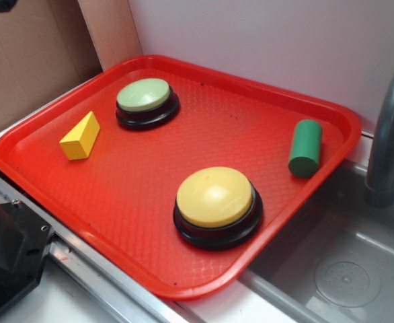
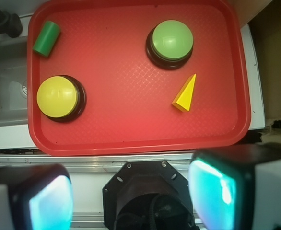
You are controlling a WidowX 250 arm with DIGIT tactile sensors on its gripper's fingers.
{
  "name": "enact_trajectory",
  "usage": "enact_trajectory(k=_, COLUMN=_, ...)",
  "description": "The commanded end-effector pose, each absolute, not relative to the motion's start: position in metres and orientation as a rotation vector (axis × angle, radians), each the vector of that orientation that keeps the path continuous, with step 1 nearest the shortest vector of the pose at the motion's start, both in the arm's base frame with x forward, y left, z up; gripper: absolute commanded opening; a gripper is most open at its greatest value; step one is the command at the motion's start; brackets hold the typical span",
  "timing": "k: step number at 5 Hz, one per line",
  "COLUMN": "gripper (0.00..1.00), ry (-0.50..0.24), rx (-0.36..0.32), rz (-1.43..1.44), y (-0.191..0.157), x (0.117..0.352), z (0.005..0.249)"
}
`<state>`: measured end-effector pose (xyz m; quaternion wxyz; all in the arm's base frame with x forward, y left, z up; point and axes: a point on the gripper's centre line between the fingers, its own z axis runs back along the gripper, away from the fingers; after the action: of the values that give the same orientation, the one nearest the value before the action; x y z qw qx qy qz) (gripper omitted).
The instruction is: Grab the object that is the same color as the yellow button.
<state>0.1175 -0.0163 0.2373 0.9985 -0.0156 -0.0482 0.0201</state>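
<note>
The small yellow wedge block (image 1: 80,136) lies on the red tray (image 1: 264,114) near its left corner; in the wrist view the wedge (image 2: 185,93) is at the right of the tray (image 2: 131,129). The large yellow button (image 1: 215,198) on a black base stands at the tray's near side, and shows in the wrist view (image 2: 58,97) at the left. My gripper (image 2: 131,196) is open and empty, high above and back from the tray, over the robot base. Its teal pads (image 2: 212,189) frame the bottom of the wrist view. The gripper is barely in the exterior view.
A pale green button (image 1: 144,101) stands at the tray's back left. A green cylinder (image 1: 306,148) lies at the right edge. A grey sink (image 1: 345,262) and faucet (image 1: 388,134) are right of the tray. Cardboard (image 1: 35,54) stands behind. The black robot base (image 2: 145,191) is below the gripper.
</note>
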Motion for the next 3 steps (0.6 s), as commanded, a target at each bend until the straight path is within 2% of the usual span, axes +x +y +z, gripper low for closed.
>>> enact_trajectory(k=1, gripper=1.0, ry=-0.096, rx=-0.031, rz=0.04, y=-0.016, x=0.117, z=0.237)
enact_trajectory(k=3, gripper=1.0, ry=-0.101, rx=-0.04, rz=0.293, y=0.005, x=0.126, z=0.198)
